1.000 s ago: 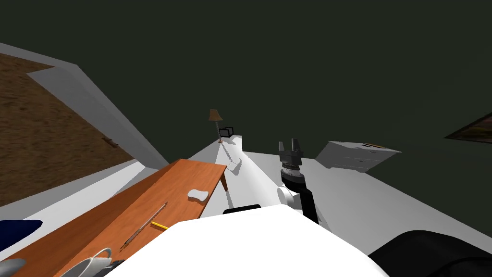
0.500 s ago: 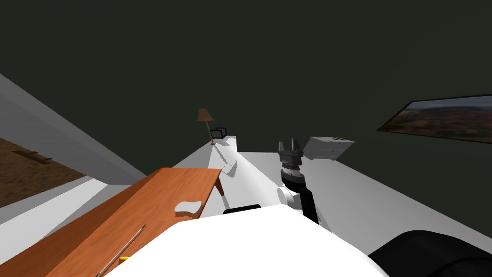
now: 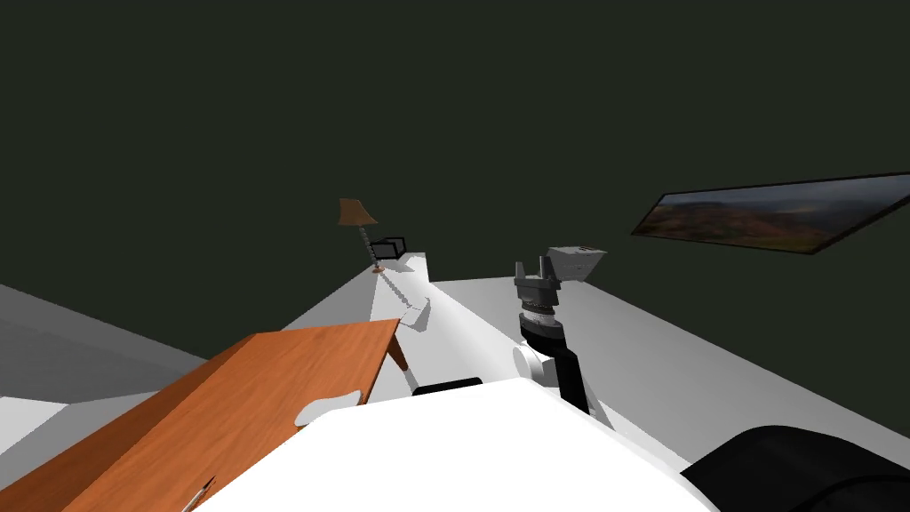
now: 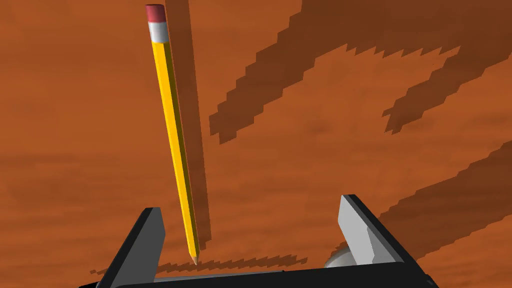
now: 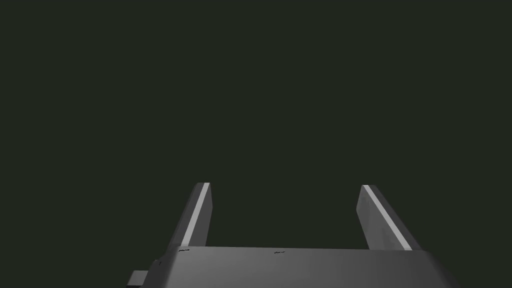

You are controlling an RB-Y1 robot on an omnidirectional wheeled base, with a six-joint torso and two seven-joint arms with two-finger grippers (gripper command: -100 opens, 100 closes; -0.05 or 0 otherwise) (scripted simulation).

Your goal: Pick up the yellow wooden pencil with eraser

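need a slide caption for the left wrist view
Open left pincer over an orange-brown tabletop, yellow pencil with its tip between the fingers, eraser end pointing away

orange-brown table (image 3: 240, 391) | white lump (image 3: 331, 407) on it | floor lamp (image 3: 355, 212) | wall picture (image 3: 764, 222) | white cabinet (image 3: 578, 260)

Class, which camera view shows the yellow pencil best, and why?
The left wrist view: the pencil lies whole on the table, eraser to tip, its point between the open left gripper fingers. The head view offers the table's far part; the right wrist view, the open right gripper.
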